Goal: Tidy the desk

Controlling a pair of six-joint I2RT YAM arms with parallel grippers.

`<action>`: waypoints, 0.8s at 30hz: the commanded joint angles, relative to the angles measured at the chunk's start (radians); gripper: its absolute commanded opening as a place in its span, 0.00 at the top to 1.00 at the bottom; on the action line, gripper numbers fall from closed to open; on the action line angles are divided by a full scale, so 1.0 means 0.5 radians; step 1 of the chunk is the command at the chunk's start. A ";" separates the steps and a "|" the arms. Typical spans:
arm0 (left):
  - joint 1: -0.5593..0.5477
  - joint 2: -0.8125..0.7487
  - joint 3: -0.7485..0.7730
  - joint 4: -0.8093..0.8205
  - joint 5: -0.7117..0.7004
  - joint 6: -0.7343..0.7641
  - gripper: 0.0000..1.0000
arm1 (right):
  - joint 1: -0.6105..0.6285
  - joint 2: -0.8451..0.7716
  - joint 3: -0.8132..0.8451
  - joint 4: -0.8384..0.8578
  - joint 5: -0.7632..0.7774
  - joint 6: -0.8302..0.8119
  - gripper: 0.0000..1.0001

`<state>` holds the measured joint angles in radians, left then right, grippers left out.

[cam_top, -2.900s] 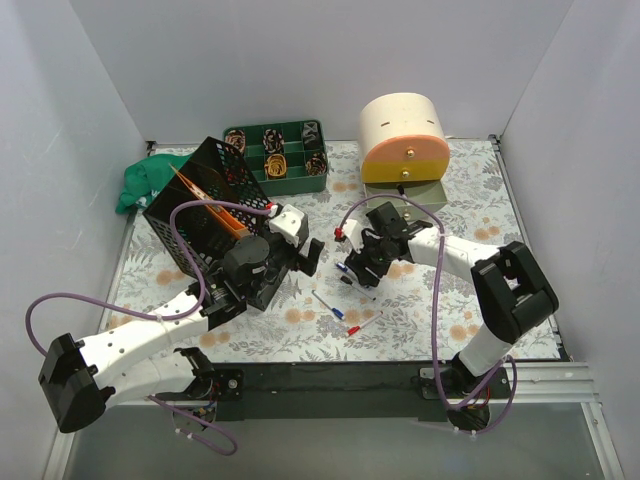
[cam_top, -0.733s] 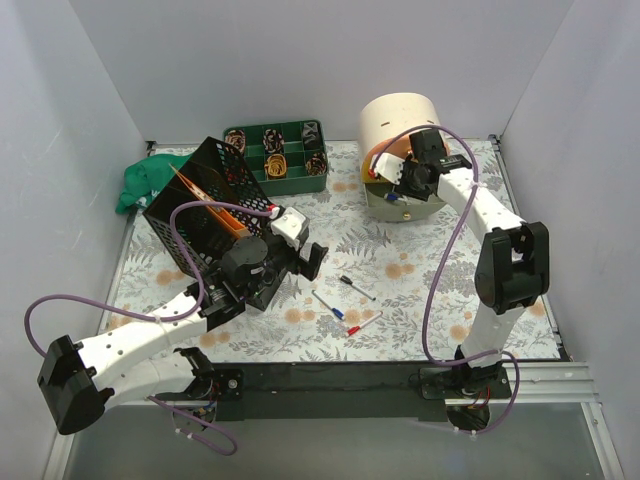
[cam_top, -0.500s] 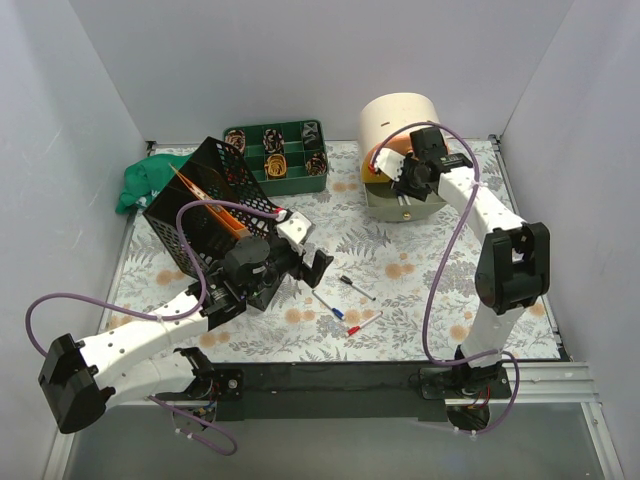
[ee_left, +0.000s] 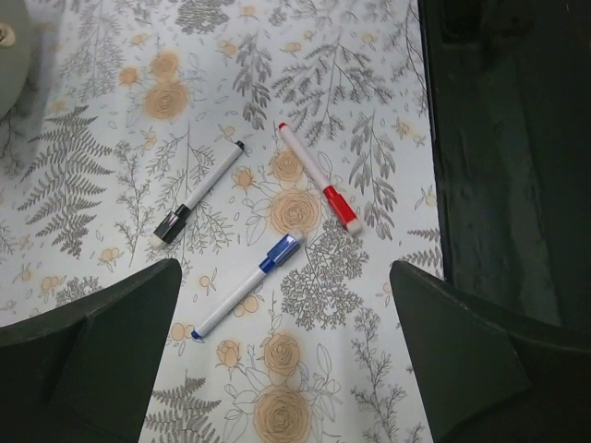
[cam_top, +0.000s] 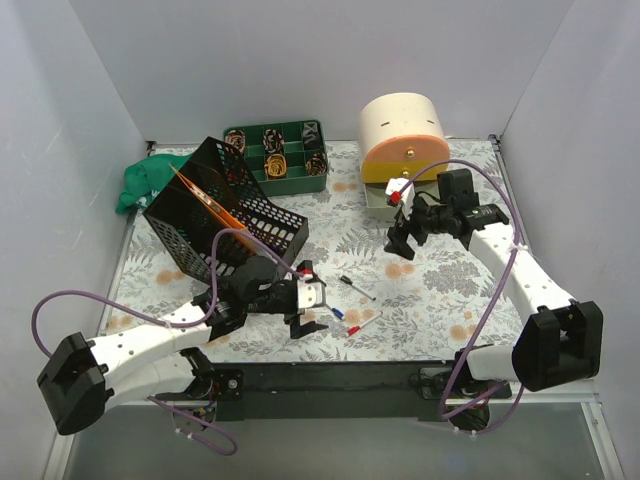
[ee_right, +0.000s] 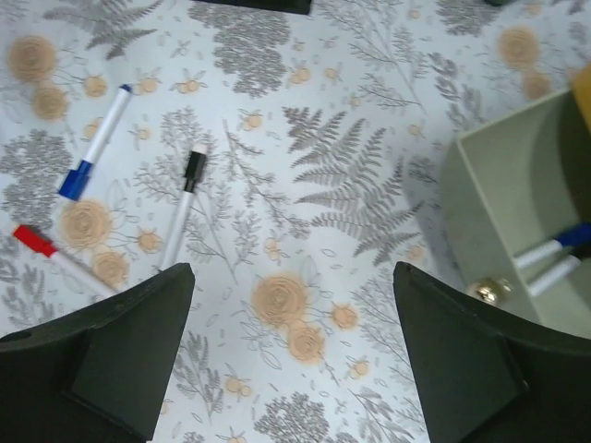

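The floral desk holds three loose markers near the front: black-capped, blue-capped and red-capped. My left gripper is open and empty, low over the desk just left of them. In the left wrist view the gripper has the blue, black and red markers ahead of it. My right gripper is open and empty, above the desk in front of the open drawer. The right wrist view shows this gripper, the black marker and the drawer holding a blue-capped marker.
A round cream and orange box sits above the drawer at the back right. A tilted black mesh rack stands at the left, a green compartment tray at the back, and a green cloth at the far left.
My right gripper went from the markers to the drawer, then drew back open over the desk. My left gripper moved from beside the rack forward and down to the loose markers.
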<state>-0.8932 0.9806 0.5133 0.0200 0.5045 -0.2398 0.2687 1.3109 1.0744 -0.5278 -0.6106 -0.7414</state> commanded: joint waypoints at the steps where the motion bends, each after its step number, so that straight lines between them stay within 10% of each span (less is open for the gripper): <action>1: 0.004 0.088 0.093 -0.266 0.191 0.461 0.02 | -0.040 -0.081 -0.047 0.019 -0.429 0.029 0.02; 14: 0.004 0.990 0.805 -0.997 -0.079 0.921 0.18 | -0.129 -0.655 -0.431 0.421 -0.457 0.216 0.02; 24: 0.004 1.306 0.974 -1.129 -0.208 1.068 0.54 | -0.151 -0.701 -0.434 0.420 -0.515 0.216 0.03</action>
<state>-0.8932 1.6394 0.9779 -0.5049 0.4282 0.2325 0.2028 0.9821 0.8673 -0.3557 -0.8280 -0.6487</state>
